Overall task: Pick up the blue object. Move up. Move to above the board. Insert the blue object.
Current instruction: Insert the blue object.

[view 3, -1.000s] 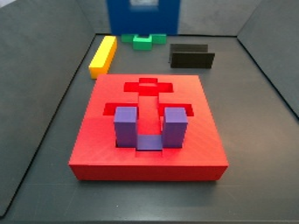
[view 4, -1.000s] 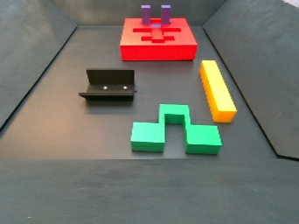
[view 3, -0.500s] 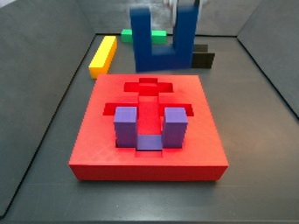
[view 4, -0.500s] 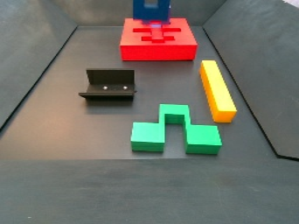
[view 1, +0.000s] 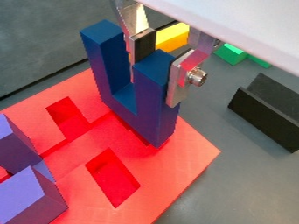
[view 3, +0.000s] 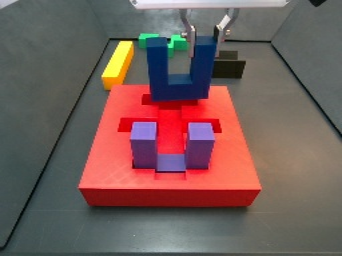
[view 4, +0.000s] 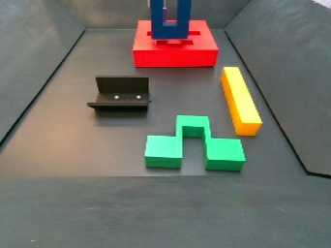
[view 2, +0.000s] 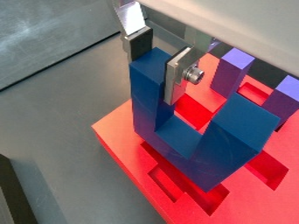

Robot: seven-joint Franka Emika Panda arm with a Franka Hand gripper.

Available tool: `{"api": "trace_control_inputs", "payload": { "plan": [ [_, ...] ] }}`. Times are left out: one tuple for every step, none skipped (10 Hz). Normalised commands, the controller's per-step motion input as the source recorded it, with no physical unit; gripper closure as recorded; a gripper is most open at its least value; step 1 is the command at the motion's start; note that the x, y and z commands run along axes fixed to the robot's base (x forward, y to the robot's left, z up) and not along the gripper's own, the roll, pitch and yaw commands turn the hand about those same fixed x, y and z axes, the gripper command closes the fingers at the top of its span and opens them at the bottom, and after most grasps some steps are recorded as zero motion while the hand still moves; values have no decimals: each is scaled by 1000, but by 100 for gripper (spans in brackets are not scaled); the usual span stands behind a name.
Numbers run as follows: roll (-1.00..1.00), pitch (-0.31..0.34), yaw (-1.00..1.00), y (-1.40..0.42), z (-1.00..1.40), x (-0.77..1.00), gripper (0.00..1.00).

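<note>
The blue object (view 3: 175, 72) is a dark blue U-shaped block, upright, prongs up. Its base is just above the far end of the red board (view 3: 107, 160), over the recesses there. The gripper (view 3: 202, 40) is shut on one prong; in both wrist views the silver fingers (view 1: 183, 75) (view 2: 177, 75) clamp that prong of the blue object (view 1: 131, 87) (view 2: 193, 131). The gripper (view 1: 159, 58) (view 2: 159, 59) comes from above. The base is not seated in a recess. In a side view the blue object (view 4: 169, 19) hovers just above the board (view 4: 175, 56).
A purple U-shaped block (view 3: 171, 146) sits in the board's near recess. A yellow bar (view 4: 239, 99), a green block (view 4: 195, 145) and the dark fixture (view 4: 120, 95) lie on the grey floor off the board. Low walls ring the floor.
The blue object, held in the gripper, has moved down over the board's far end to just above the board's top.
</note>
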Motion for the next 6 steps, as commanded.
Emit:
{"api": "trace_control_inputs", "payload": {
  "plan": [
    [-29,31,-91,31,0,-3,100],
    [-16,51,-151,86,0,-31,100],
    [-9,67,-211,120,0,-63,100],
    [-30,53,-180,77,0,0,100],
    [-56,14,-77,26,0,0,100],
    [-91,16,-71,0,-109,-40,100]
  ]
}}
